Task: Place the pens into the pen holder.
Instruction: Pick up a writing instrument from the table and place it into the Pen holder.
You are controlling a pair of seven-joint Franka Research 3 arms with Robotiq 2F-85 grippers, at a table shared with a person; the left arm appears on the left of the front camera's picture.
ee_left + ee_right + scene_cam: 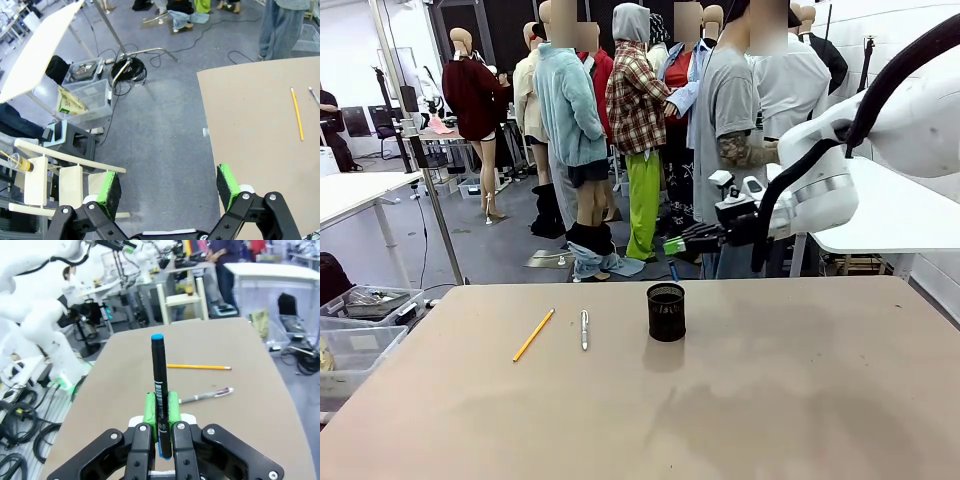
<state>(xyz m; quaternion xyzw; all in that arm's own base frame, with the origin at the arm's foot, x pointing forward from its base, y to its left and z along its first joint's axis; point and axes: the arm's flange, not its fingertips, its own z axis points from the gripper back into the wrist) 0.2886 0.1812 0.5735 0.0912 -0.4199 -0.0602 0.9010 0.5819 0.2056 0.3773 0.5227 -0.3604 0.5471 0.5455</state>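
Up above the far edge of the tabletop (800,400), the right gripper (676,245) hangs off the surface, its fingers pointing toward the robot's left. Its jaws are drawn in tight on a black pen (160,385) with a blue tip. In the right wrist view the pen stands straight up between the green pads (150,407), pressed from both sides. Its upper length and blue end reach well past the fingertips, and its lower end is sunk between the fingers.

The pen holder (666,312) stands upright near the middle of the far edge, below the right gripper and a little to its left, clear of the jaws.

The silver pen (584,329) lies to the left of the holder, near it but not touching, and roughly square to the far edge. Farther left lies the yellow pencil (533,335), slanted, with its far end leaning toward the silver pen. The two sit close together without touching, and in the right wrist view both lie flat on the tabletop beyond the held pen.

The left gripper (168,186) has its jaws spread wide with nothing between them. It hovers over the floor (160,125) off the tabletop's left edge, one pad level with that edge. In this view the yellow pencil and the tip of the silver pen lie well apart from these jaws, toward the far side of the tabletop.
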